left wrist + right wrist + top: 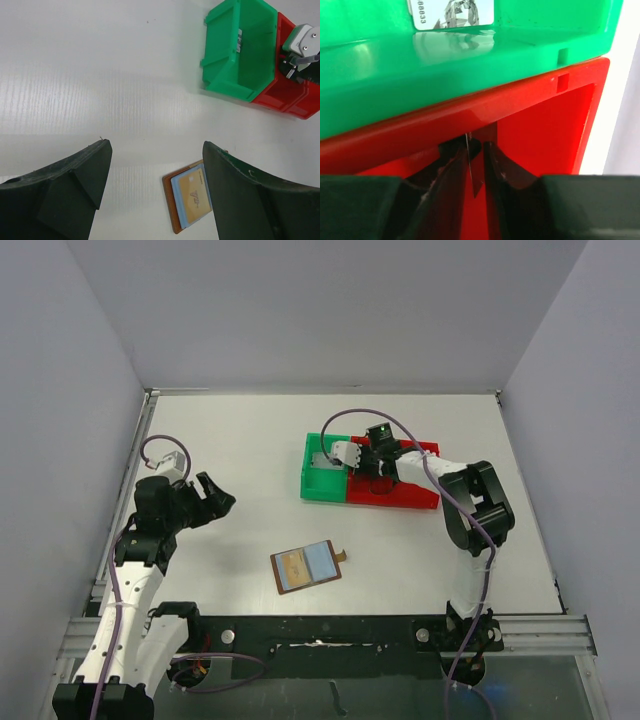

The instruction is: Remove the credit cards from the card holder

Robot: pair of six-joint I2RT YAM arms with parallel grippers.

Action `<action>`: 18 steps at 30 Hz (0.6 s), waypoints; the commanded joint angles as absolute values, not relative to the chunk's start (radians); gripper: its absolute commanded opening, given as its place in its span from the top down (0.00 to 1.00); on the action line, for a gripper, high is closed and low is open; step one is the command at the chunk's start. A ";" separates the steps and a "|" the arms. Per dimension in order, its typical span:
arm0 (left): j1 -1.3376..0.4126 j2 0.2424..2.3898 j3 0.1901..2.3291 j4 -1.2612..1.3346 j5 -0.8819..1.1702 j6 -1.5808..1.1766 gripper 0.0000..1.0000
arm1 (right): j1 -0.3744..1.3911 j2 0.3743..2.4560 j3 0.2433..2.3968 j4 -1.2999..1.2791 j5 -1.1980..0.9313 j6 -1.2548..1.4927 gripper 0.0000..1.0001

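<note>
card [468, 165] edge-on between right gripper's [472, 150] slightly parted jaws inside red tray [545, 130]; left gripper [156, 150] released wide over table [100, 75] near open card holder [305, 566].

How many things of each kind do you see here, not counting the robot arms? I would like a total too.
Plastic trays: 3 (green plastic tray, two red plastic trays)
Brown leather wallet: 1
Thin cards: 3 (pale grey card in the green tray, golden-orange card in the wallet, edge-on card between the right jaws)
Total: 7
</note>
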State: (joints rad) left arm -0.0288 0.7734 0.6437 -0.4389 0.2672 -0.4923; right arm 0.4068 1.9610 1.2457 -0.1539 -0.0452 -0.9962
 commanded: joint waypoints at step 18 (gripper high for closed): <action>-0.006 0.813 0.633 -0.361 0.361 -0.476 0.27 | 0.386 1.761 1.251 -0.057 -0.154 -0.804 0.39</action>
State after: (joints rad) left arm -0.0120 0.8036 0.6285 -0.4198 0.3153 -0.4908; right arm 0.3977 1.9011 1.2449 -0.1501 -0.1032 -0.8822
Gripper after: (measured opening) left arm 0.727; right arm 0.591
